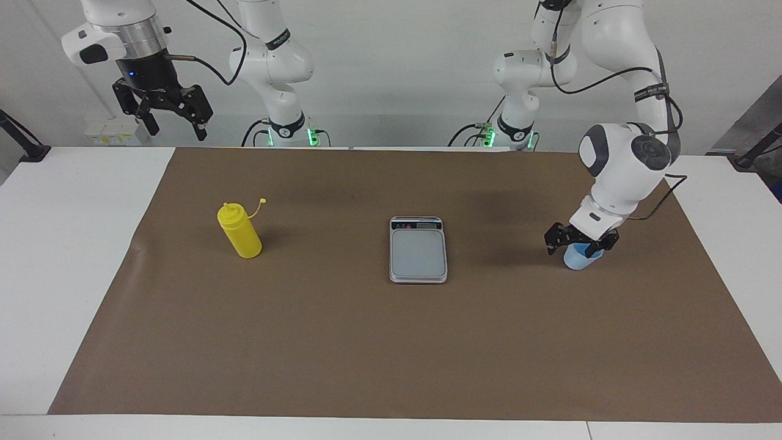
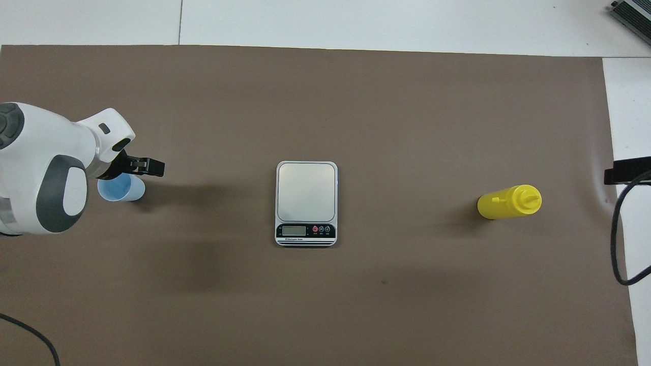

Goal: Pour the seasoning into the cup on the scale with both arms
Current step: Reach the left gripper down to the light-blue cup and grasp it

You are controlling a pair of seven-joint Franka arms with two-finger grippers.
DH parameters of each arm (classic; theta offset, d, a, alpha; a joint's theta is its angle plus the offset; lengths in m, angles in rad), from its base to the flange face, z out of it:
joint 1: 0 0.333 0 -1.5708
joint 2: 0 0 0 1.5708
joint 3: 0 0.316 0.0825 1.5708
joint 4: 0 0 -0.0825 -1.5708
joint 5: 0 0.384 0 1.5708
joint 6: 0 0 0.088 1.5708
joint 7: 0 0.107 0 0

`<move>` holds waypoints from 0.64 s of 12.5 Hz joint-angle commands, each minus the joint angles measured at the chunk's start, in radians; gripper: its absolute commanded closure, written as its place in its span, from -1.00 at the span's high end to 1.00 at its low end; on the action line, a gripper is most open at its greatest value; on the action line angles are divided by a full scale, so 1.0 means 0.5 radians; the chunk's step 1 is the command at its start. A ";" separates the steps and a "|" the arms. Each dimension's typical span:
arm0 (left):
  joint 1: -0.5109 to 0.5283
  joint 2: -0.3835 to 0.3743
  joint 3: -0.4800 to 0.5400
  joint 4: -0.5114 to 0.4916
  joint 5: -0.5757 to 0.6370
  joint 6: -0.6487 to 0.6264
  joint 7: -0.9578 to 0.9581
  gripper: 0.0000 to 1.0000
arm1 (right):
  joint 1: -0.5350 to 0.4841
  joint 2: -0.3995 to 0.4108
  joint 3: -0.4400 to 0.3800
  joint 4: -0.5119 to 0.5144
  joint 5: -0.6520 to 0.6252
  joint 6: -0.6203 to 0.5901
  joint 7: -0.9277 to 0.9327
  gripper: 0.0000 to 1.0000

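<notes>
The light blue cup (image 1: 579, 260) (image 2: 121, 189) stands upright on the mat toward the left arm's end of the table. My left gripper (image 1: 573, 245) is open and low at the cup's rim. One finger dips into the cup and the other finger (image 2: 152, 166) hangs outside, on the side toward the scale. The silver scale (image 1: 418, 253) (image 2: 306, 190) lies mid-mat with nothing on its plate. The yellow seasoning bottle (image 1: 240, 235) (image 2: 508, 202) stands toward the right arm's end, its cap hanging off. My right gripper (image 1: 177, 131) (image 2: 626, 176) is open and empty, raised high above the mat's corner.
A brown mat (image 1: 366, 342) covers most of the white table (image 1: 61, 256). A black cable (image 2: 618, 244) from the right arm hangs over the table's edge at that arm's end.
</notes>
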 commanded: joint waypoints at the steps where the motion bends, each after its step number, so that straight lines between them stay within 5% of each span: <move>1: -0.008 -0.033 0.020 -0.072 -0.038 0.044 0.045 1.00 | -0.011 -0.043 0.005 -0.040 0.042 -0.013 -0.017 1.00; 8: -0.008 -0.067 0.020 -0.216 -0.038 0.084 0.045 1.00 | -0.011 -0.046 0.005 -0.040 0.042 -0.013 -0.017 1.00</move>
